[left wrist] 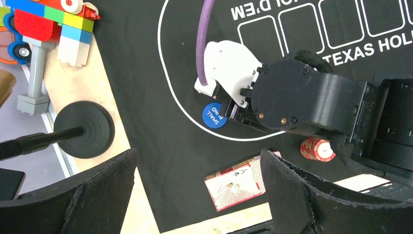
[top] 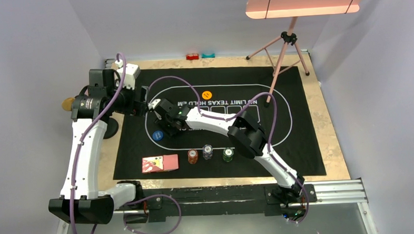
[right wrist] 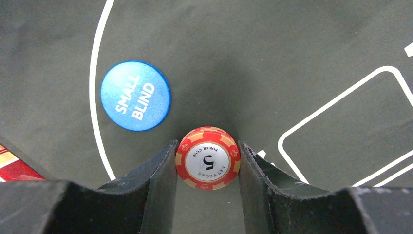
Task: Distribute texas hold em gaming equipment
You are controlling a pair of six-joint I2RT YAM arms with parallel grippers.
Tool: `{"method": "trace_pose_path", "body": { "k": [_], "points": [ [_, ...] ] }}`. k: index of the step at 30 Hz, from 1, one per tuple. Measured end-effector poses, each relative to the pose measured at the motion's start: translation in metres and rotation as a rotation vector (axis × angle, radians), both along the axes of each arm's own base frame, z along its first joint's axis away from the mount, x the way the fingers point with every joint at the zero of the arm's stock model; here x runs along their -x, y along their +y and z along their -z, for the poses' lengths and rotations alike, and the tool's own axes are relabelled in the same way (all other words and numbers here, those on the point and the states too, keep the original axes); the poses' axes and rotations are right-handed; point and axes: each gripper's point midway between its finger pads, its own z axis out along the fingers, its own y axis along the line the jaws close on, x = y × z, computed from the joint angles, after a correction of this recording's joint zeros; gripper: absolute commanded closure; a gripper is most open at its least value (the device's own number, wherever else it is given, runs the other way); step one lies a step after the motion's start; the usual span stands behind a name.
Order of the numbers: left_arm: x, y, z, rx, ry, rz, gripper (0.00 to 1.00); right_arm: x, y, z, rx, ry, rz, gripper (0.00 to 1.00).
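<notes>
My right gripper (top: 169, 128) is shut on a red-and-cream poker chip marked 5 (right wrist: 208, 158), which sits between its fingers (right wrist: 160, 170) just right of the blue SMALL BLIND disc (right wrist: 135, 95) (top: 157, 134), low over the black poker mat (top: 301, 144). My left gripper (left wrist: 197, 195) is open and empty, high over the mat's left part. Below it lie the pink-red-backed cards (left wrist: 238, 183) (top: 160, 164). Three chip stacks stand near the front: red-brown (top: 193, 157), grey-white (top: 208, 151) and green (top: 227, 155). An orange disc (top: 207, 95) lies further back.
Toy bricks (left wrist: 48, 24) and a microphone stand's round black base (left wrist: 84, 129) sit off the mat's left edge. A pink tripod (top: 283, 50) stands at the back right. Two small bricks (top: 193, 56) lie at the back edge.
</notes>
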Motion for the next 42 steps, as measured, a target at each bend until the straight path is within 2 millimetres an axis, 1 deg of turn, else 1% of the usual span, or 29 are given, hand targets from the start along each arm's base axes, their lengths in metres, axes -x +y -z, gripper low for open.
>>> {"method": "trace_pose_path", "body": {
  "k": [2, 3, 4, 5, 8, 14, 19, 22, 24, 25, 28, 30, 32, 34, 36, 37, 39, 42],
  "points": [
    [0.001, 0.000, 0.000, 0.002, 0.002, 0.002, 0.00, -0.002, 0.000, 0.000, -0.006, 0.002, 0.004, 0.71],
    [0.002, -0.001, 0.000, 0.002, 0.002, 0.002, 0.00, -0.003, 0.000, 0.000, -0.008, 0.002, 0.006, 0.60],
    [0.003, -0.001, 0.000, 0.003, 0.004, 0.003, 0.00, -0.004, 0.000, 0.000, -0.010, 0.003, 0.006, 0.54],
    [0.003, -0.001, 0.000, 0.003, 0.005, 0.003, 0.00, -0.004, 0.000, 0.001, -0.012, 0.005, 0.005, 0.50],
    [0.004, -0.001, 0.001, 0.006, 0.011, 0.006, 0.00, -0.004, 0.001, 0.005, -0.016, 0.015, 0.001, 0.43],
    [0.005, -0.003, 0.000, 0.012, 0.010, 0.013, 0.00, -0.005, 0.006, 0.003, -0.039, 0.014, -0.002, 0.26],
    [0.005, -0.003, 0.000, 0.012, 0.010, 0.012, 0.00, -0.006, 0.005, 0.001, -0.039, 0.010, -0.003, 0.22],
    [0.004, -0.003, 0.000, 0.012, 0.012, 0.013, 0.00, -0.004, 0.000, -0.004, -0.036, 0.005, -0.002, 0.21],
    [0.003, -0.003, 0.000, 0.012, 0.011, 0.012, 0.00, -0.002, -0.005, -0.016, -0.043, -0.002, 0.000, 0.20],
    [0.003, -0.002, -0.001, 0.010, 0.008, 0.010, 0.00, 0.000, -0.009, -0.025, -0.050, -0.008, 0.000, 0.19],
    [0.001, -0.001, -0.003, 0.004, 0.005, 0.004, 0.00, 0.006, -0.017, -0.064, -0.095, -0.036, -0.001, 0.15],
    [0.001, 0.001, -0.002, -0.004, 0.007, -0.003, 0.00, 0.013, -0.026, -0.099, -0.141, -0.060, -0.007, 0.13],
    [0.000, 0.003, -0.002, -0.013, 0.006, -0.010, 0.00, 0.021, -0.036, -0.122, -0.173, -0.076, -0.015, 0.12],
    [0.000, 0.004, -0.002, -0.022, 0.005, -0.012, 0.00, 0.032, -0.047, -0.136, -0.190, -0.080, -0.034, 0.12],
    [0.000, 0.005, -0.002, -0.027, 0.004, -0.012, 0.00, 0.043, -0.059, -0.136, -0.180, -0.076, -0.047, 0.11],
    [0.000, 0.006, -0.002, -0.030, 0.004, -0.012, 0.00, 0.050, -0.066, -0.131, -0.164, -0.068, -0.055, 0.11],
    [0.000, 0.006, -0.002, -0.031, 0.004, -0.013, 0.00, 0.064, -0.078, -0.111, -0.115, -0.039, -0.071, 0.11],
    [0.000, 0.006, -0.002, -0.030, 0.004, -0.013, 0.00, 0.084, -0.090, -0.082, -0.045, 0.010, -0.103, 0.11]
  ]
}}
